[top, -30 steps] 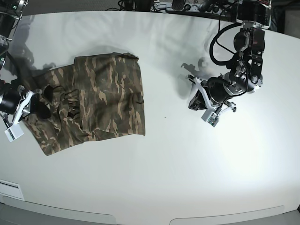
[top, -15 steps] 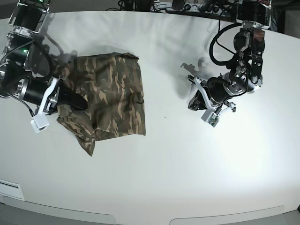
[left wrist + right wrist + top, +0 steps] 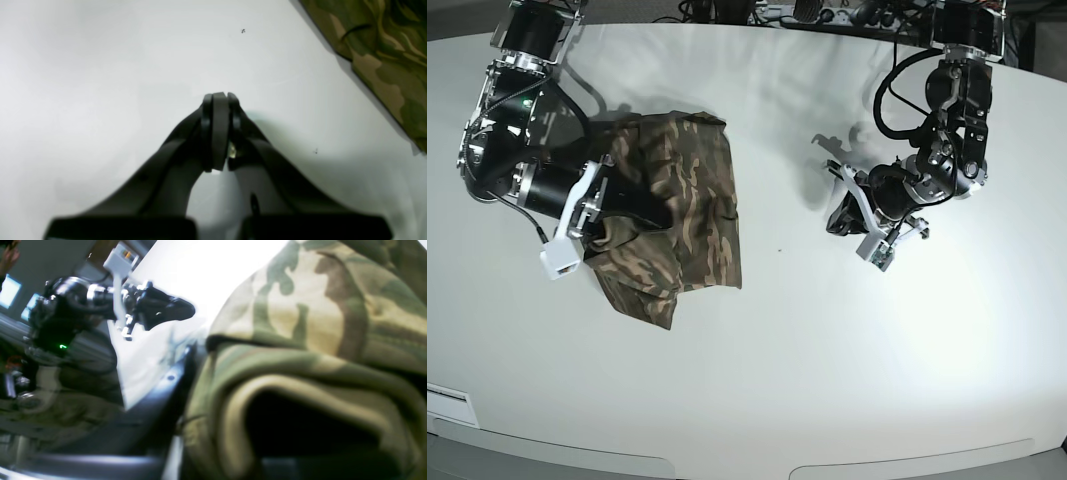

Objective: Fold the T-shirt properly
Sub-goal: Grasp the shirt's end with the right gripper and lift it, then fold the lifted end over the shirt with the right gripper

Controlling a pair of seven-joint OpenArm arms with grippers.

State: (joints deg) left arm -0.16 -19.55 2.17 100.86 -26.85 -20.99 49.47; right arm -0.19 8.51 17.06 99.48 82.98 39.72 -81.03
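Currently, base view, left to right. Right pincer (image 3: 627, 205): buried in camouflage folds; open or gripping, cannot tell. T-shirt (image 3: 692, 215): partly folded, left of desk (image 3: 827, 350) centre; side fold in hand, flattening likely next. Left pincer (image 3: 839, 212): closed, empty, well apart. Obstructions: none seen.
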